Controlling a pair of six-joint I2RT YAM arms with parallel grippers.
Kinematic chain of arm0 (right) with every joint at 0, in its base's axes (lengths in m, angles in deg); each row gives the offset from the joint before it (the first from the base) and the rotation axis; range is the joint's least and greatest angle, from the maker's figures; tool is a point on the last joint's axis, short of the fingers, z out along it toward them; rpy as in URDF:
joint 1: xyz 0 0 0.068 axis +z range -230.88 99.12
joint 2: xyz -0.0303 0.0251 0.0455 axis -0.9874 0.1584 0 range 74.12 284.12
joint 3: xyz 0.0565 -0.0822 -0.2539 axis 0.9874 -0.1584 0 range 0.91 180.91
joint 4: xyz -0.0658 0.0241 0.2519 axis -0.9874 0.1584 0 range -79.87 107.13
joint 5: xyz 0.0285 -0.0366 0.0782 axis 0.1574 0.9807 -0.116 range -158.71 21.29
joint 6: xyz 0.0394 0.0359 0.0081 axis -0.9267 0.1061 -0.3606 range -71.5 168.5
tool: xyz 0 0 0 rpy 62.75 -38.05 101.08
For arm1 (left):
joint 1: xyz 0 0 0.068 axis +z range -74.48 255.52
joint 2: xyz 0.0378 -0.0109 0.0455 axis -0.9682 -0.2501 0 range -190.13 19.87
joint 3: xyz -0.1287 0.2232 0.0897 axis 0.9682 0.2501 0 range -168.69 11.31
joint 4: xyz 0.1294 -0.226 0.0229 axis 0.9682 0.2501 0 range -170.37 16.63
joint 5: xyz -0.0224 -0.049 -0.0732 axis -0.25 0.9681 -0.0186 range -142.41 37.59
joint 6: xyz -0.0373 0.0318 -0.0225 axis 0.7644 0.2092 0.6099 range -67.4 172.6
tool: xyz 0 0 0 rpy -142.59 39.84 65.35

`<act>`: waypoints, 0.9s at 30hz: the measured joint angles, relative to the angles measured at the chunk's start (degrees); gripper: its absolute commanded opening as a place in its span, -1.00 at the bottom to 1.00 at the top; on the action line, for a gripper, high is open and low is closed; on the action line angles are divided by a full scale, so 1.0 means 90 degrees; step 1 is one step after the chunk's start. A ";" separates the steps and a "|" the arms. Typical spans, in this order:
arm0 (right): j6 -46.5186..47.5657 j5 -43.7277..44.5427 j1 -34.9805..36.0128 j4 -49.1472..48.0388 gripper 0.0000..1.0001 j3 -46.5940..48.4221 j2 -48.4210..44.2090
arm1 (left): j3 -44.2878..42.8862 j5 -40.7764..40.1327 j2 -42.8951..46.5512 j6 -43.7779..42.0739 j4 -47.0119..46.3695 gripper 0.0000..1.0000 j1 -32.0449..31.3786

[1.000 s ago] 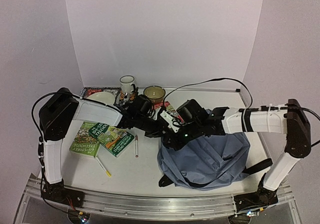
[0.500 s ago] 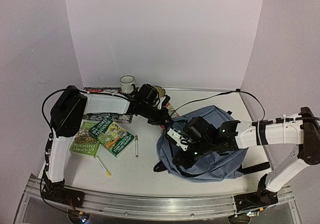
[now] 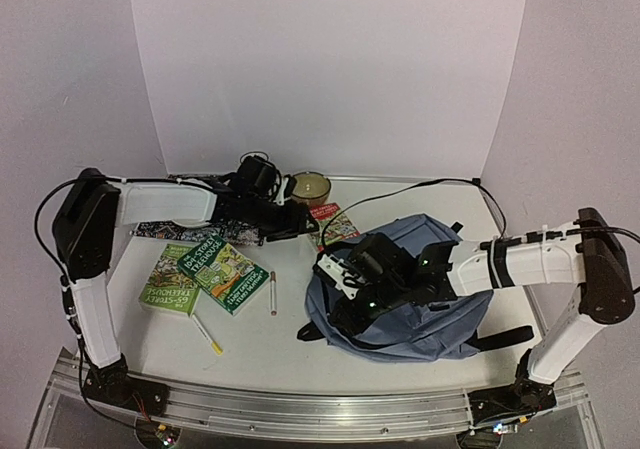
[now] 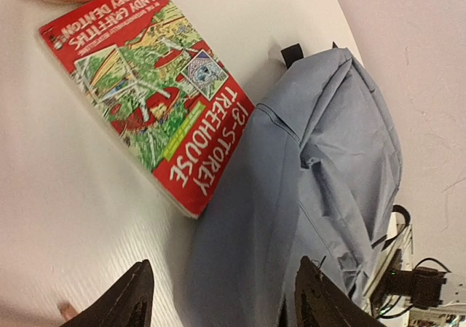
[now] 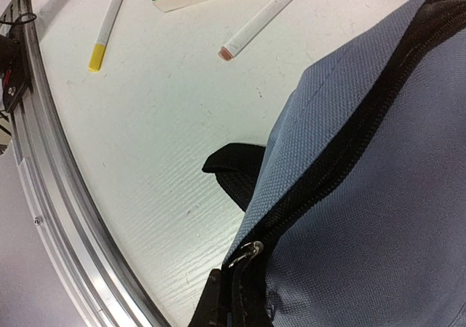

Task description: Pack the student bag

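1. The white table [image 3: 270, 354] carries everything.
2. The bag [image 3: 425, 299] lies flat on the right half of the table. It is soft grey-blue fabric, slack and creased, with a black zipper [image 5: 349, 145] along one seam and black straps [image 3: 505, 339] poking out at its near edges.
3. Its long axis seems to run on a diagonal, from far right to near left, though the slumped cloth makes that hard to judge. A small black loop [image 4: 291, 52] marks one end.
4. The left gripper [image 4: 224, 269] hovers just left of the bag, fingers spread wide, holding nothing.
5. The right gripper [image 5: 222, 301] is pinched tight at the bag's near-left edge, right at the metal zipper pull [image 5: 247, 253]. Whether it actually grips the pull I cannot tell.
6. A red book [image 4: 145, 101] lies just left of the bag, one corner meeting the fabric.
7. Two green books [image 3: 215, 274] lie further left.
8. A pink-tipped pen [image 5: 258, 22] and a yellow pen [image 5: 105, 25] lie near them.
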 measured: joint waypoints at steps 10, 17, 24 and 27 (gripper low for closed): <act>0.0005 -0.0004 0.0004 -0.0239 -1.00 0.0042 0.0040 | 0.1778 -0.0219 0.1097 0.1146 -0.0277 0.39 -0.0618; 0.0010 -0.0002 0.0004 -0.0322 -1.00 0.0042 0.0040 | 0.2059 -0.0214 0.1095 0.1696 -0.0611 0.29 -0.1139; -0.0006 0.0034 0.0004 -0.0329 -1.00 0.0041 0.0036 | 0.2047 -0.0298 0.0991 0.1835 -0.0892 -0.70 -0.1287; -0.0045 0.0131 0.0002 -0.0355 -1.00 -0.0043 -0.0064 | 0.2039 -0.0321 0.0983 0.1788 -0.0882 -0.99 -0.1240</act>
